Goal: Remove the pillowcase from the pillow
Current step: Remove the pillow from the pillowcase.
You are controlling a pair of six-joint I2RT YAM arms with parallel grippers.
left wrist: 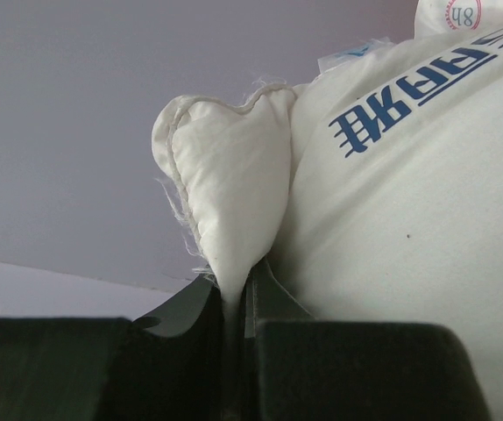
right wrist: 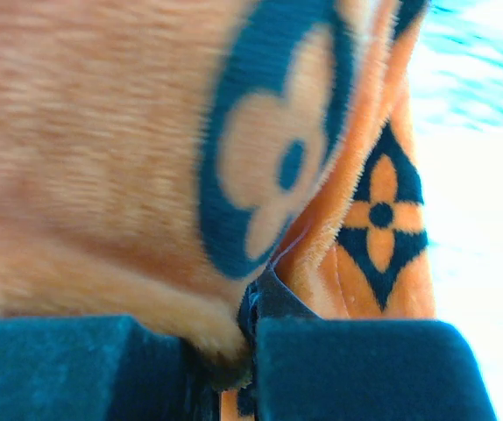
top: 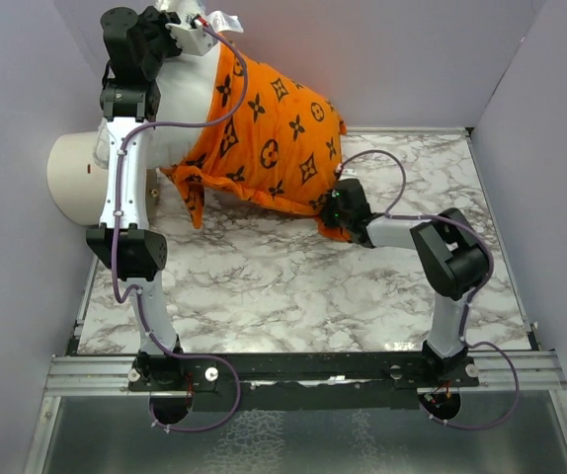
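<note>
At the far left of the table: a plump white stuffed pillow [top: 187, 99] is held up above the grey-veined white marble table [top: 264, 286]. Its top corner is highest, and its body slopes down to the right inside a bright orange plush pillowcase [top: 274, 138] printed with black flower, star and circle motifs.
Hidden: the pillowcase covers most of the pillow. Only the upper left part is bare, and the left arm crosses in front of it. How far the pillow reaches inside the cover cannot be told.
Cut off: the left wrist view shows only one pinched corner and a stretch of the pillow [left wrist: 392, 219]. The blue printed characters [left wrist: 409, 96] run out at the right edge.
Hard to make out: the right wrist view is blurred and almost filled by the pillowcase [right wrist: 102, 132].
Left gripper [left wrist: 234, 307]: the jaws are nearly together, clamped on a thin fold of the pillow's corner, close to a small white tag [top: 222, 22].
Right gripper [right wrist: 247, 324]: it sits low at the pillowcase's lower right corner. The fingers are drawn close with orange fabric nipped between them. From above, the tips are buried in the cloth.
Left edge: a cream cylinder [top: 71, 178] lies partly behind the left arm.
</note>
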